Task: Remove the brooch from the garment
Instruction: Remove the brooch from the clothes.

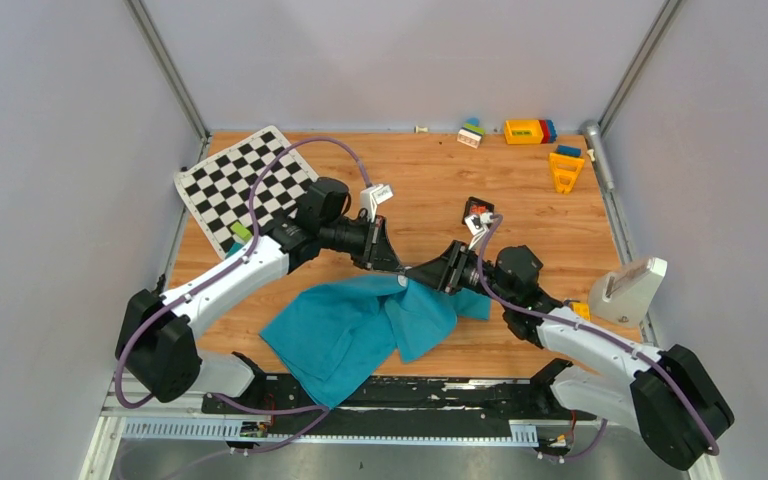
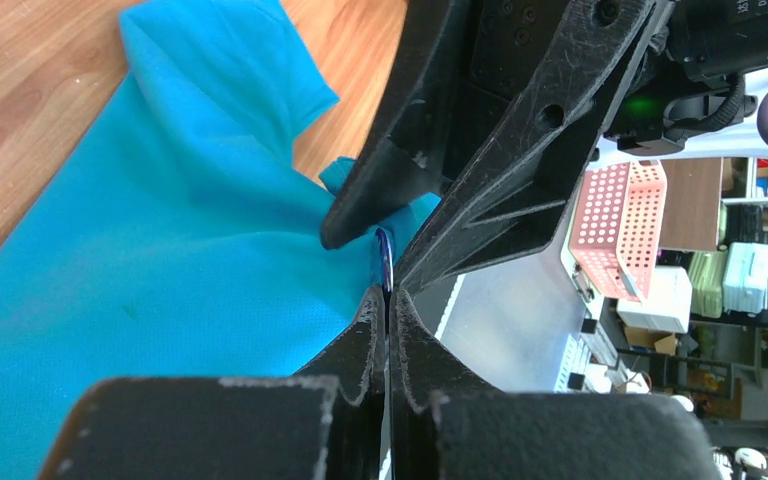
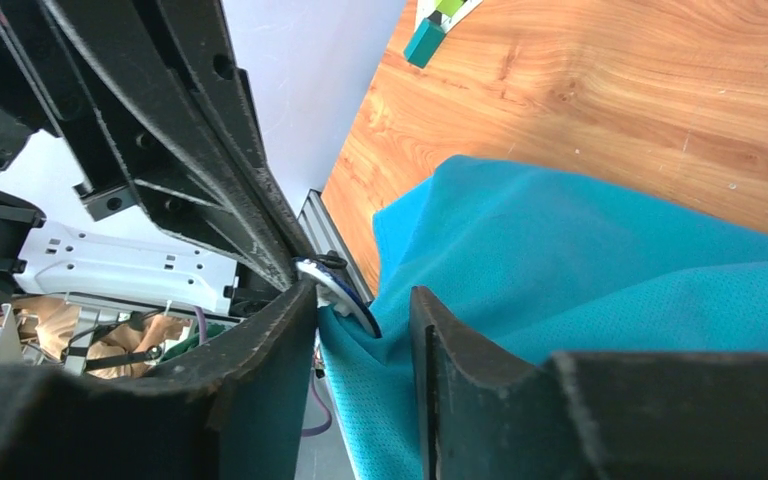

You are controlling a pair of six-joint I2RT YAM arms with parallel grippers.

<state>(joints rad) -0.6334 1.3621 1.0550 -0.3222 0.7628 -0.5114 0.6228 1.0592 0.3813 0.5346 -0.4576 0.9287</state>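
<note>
The teal garment [image 1: 350,335] lies on the wooden table near the front edge, and one corner of it is lifted up to where both grippers meet. It also shows in the left wrist view [image 2: 160,250] and the right wrist view [image 3: 600,260]. The brooch [image 3: 345,295], a thin white disc with a dark blue rim, sits on that raised fold. Edge-on it is a thin blue line [image 2: 385,262]. My left gripper [image 2: 388,300] [image 1: 392,262] is shut on the brooch's edge. My right gripper [image 3: 365,292] [image 1: 415,275] is part open around the bunched fabric just beside the brooch.
A black-and-white checkered mat [image 1: 245,185] lies at the back left. A small black box [image 1: 478,212] sits behind the right wrist. Coloured toy blocks [image 1: 530,131] and a yellow piece [image 1: 565,170] lie at the back right. A white object [image 1: 628,290] stands at the right edge.
</note>
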